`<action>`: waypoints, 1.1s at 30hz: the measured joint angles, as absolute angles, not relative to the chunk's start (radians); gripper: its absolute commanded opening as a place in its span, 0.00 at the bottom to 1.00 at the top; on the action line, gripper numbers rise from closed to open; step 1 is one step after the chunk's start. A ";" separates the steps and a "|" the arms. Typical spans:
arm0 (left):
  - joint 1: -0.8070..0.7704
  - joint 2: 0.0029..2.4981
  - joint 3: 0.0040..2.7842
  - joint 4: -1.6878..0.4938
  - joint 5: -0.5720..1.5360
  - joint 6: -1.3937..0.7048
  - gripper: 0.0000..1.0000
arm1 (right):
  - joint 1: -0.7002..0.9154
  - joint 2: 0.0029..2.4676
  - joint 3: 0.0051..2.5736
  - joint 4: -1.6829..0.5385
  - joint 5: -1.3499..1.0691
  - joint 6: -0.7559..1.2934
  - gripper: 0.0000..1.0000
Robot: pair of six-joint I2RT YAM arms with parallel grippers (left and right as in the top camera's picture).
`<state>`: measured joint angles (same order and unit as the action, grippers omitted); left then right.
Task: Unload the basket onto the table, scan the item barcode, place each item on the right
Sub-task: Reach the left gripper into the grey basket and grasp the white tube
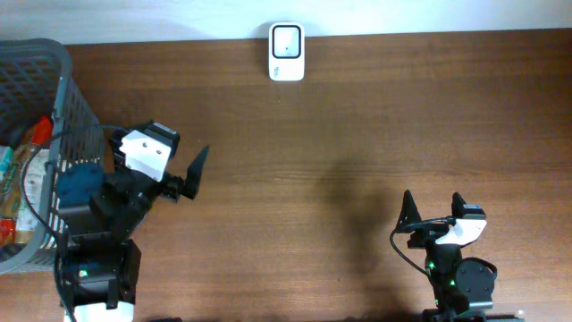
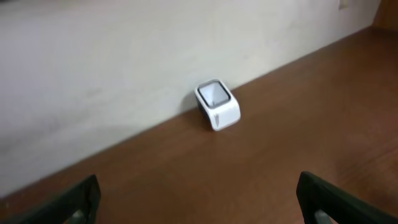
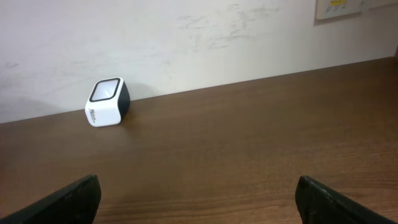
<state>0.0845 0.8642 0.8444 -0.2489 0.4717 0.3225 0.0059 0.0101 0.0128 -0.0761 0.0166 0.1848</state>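
Observation:
The white barcode scanner (image 1: 287, 52) stands at the table's far edge, against the wall; it shows in the left wrist view as the scanner (image 2: 217, 104) and in the right wrist view as the scanner (image 3: 107, 102). Packaged items (image 1: 25, 170) lie in the grey basket (image 1: 64, 85) at the far left; no barcode can be made out. My left gripper (image 1: 161, 143) is open and empty beside the basket, its fingers (image 2: 78, 202) wide apart over bare wood. My right gripper (image 1: 433, 199) is open and empty near the front right, its fingertips (image 3: 323, 199) far apart.
A pale wall (image 3: 199, 43) runs behind the table's far edge. The dark blue thing (image 1: 80, 182) at the basket's right rim is part of my left arm. Brown tabletop (image 1: 340, 152) stretches between the two arms and the scanner.

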 measured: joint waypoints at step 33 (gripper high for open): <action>0.631 1.597 1.692 -0.957 -0.150 -0.126 0.89 | 0.006 0.012 0.013 -0.076 0.017 0.185 0.99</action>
